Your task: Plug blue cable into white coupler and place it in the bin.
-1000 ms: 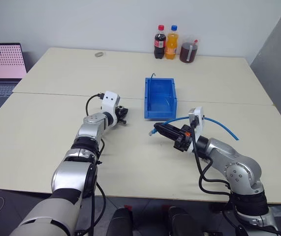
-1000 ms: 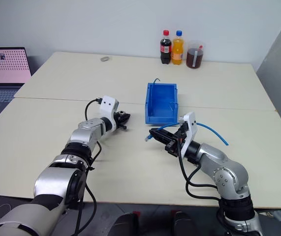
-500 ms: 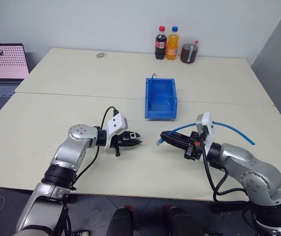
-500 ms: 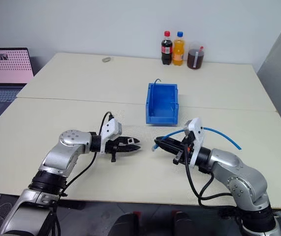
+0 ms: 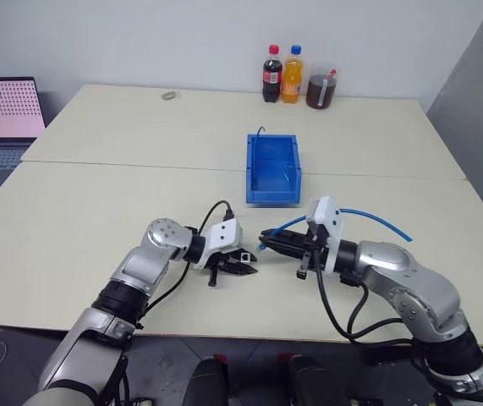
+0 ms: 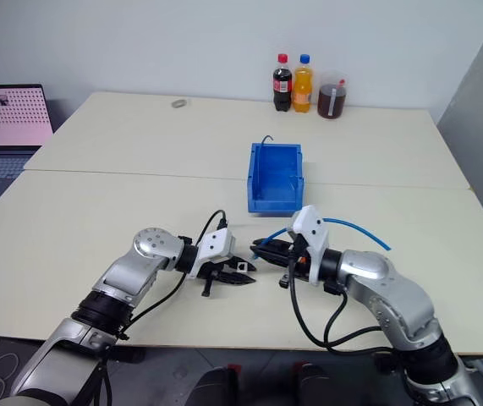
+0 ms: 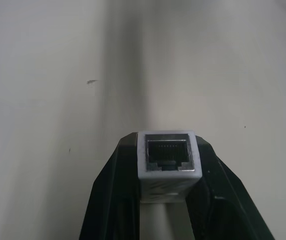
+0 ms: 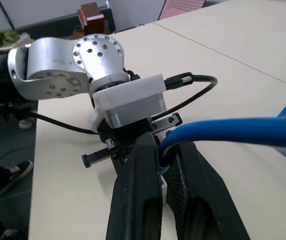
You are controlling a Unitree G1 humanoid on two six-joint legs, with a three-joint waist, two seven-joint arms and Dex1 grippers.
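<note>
A: Pale table, white wall behind. Nearest, the left gripper is clamped on the white coupler, socket facing outward. Just beside it the right gripper pinches the blue cable near its plug.

B: And the risk?

A: Plug and socket sit close but look misaligned; pushing now could jam or twist the cable. The bin waits beyond, then the bottles

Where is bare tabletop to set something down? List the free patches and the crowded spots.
Free: the wide stretch between the laptop and the bin; the far right of the table, beyond the bin. Crowded: the near middle, where the left tool and right tool face each other; the bottles at the far edge.
</note>
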